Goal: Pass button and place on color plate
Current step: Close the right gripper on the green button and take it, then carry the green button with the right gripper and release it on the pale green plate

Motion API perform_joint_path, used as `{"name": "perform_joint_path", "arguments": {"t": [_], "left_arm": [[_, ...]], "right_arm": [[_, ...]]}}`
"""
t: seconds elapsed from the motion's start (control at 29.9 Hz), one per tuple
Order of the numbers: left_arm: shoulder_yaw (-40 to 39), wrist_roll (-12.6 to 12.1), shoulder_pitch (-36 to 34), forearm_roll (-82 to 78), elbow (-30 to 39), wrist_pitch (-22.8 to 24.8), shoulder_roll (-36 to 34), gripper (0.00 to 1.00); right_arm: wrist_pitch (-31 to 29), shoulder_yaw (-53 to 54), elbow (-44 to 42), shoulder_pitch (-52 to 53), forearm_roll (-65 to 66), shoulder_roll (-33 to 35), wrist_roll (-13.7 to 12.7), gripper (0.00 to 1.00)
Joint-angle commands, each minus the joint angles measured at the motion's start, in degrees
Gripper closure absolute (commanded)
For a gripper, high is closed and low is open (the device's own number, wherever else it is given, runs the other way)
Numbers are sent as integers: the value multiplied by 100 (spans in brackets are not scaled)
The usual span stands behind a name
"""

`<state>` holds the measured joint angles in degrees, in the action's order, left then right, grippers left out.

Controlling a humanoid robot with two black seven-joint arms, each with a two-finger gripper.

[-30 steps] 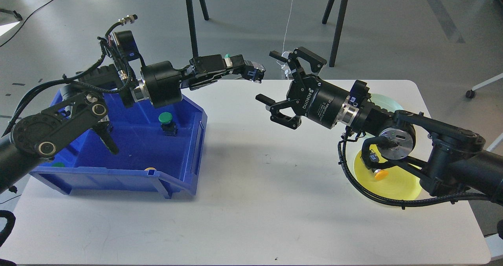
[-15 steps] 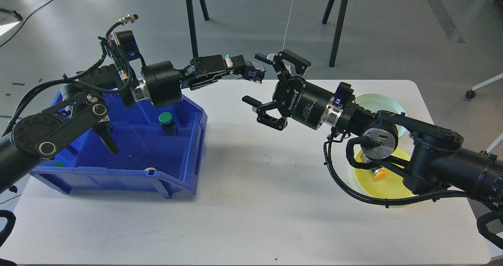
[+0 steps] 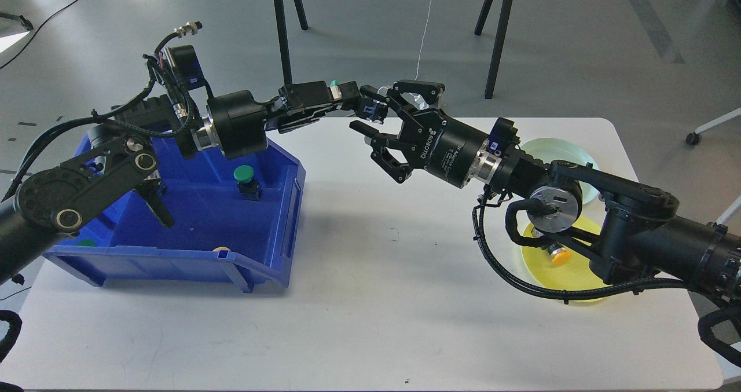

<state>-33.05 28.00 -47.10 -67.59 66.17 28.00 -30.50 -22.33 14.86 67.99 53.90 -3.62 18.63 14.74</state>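
Left gripper (image 3: 337, 103) grips the button (image 3: 374, 109), pointing right; the right gripper (image 3: 370, 114), partly closed, already straddles it.

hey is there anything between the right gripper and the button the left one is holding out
Nothing visible. The left gripper holds the button out above the table's far edge, and the right gripper, fingers partly closed, is already around it. Only open air lies between its fingers and the button.
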Motion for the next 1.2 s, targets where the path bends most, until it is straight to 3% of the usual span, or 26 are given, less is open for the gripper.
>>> {"name": "perform_joint_path", "arguments": {"t": [0.0,0.13,0.27,0.37,0.47,0.53,0.7,1.04,1.17], "left_arm": [[0,0,-1,1,2,0,0,82],[0,0,-1,1,2,0,9,81],[0,0,-1,1,2,0,18,80],[0,0,-1,1,2,0,18,73],[-8,0,-1,18,2,0,26,48],[-26,0,-1,53,2,0,26,23],[-43,0,-9,53,-25,0,70,18],[-70,0,-1,80,-51,0,79,16],[-70,0,8,167,-69,0,70,15]], "right_arm": [[18,34,4,-2,2,0,-6,76],[246,61,4,-2,-25,0,-15,86],[291,61,30,-20,-25,0,-15,89],[317,61,39,-20,-34,-9,-15,90],[370,69,48,-20,-34,0,-24,92],[431,69,65,-20,-34,0,-24,92],[431,78,74,-46,-34,9,-41,99],[449,526,267,-406,-25,482,-15,99],[1246,676,189,-609,282,948,-6,99]]}}
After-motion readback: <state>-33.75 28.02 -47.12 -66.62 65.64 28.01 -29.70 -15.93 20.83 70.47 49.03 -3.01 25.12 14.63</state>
